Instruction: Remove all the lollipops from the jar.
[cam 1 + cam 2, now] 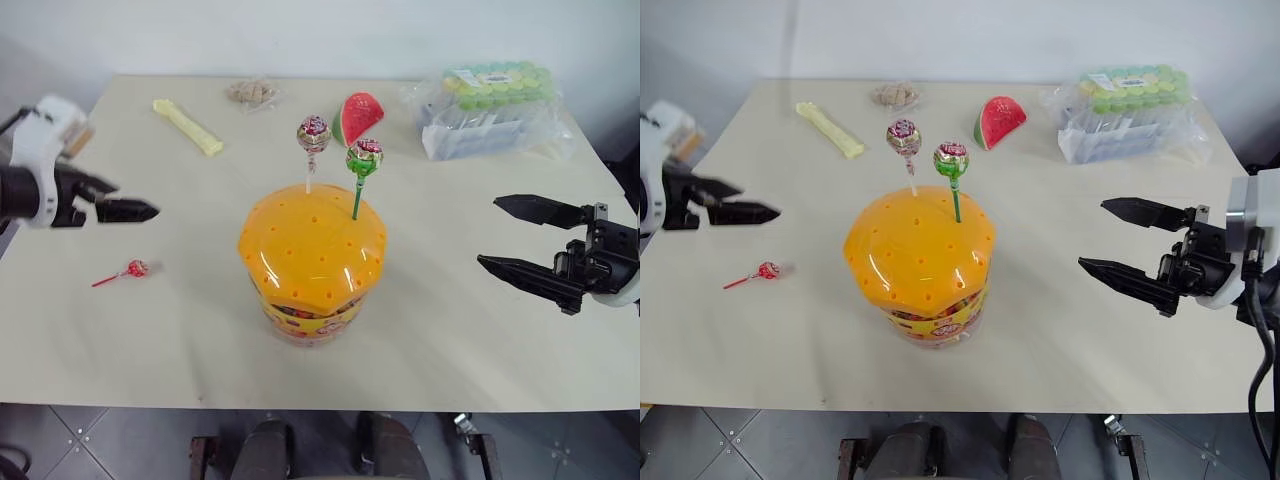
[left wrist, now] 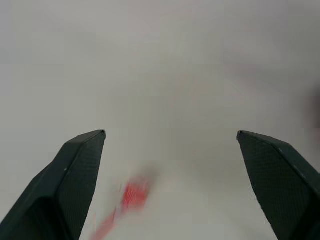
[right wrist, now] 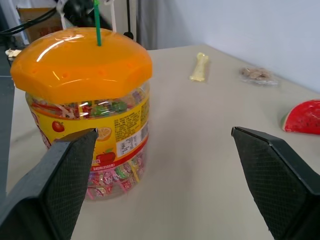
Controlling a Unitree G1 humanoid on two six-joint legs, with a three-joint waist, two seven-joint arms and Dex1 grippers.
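The jar (image 1: 312,250) stands mid-table, with an orange domed lid full of small holes and a yellow-red label. Two lollipops stand in the lid's holes: a pinkish one (image 1: 313,132) on a white stick and a green one (image 1: 364,157) on a green stick. A red lollipop (image 1: 136,268) lies flat on the table left of the jar. My left gripper (image 1: 140,210) hovers above and slightly behind it, open and empty; the left wrist view shows the red lollipop (image 2: 134,194) below the spread fingers. My right gripper (image 1: 490,232) hangs open and empty right of the jar.
At the back of the table lie a watermelon slice (image 1: 358,116), a clear bag of green items (image 1: 490,105), a pale yellow stick-shaped thing (image 1: 188,126) and a small packet of brownish bits (image 1: 253,93). The table's front edge (image 1: 320,405) runs close below the jar.
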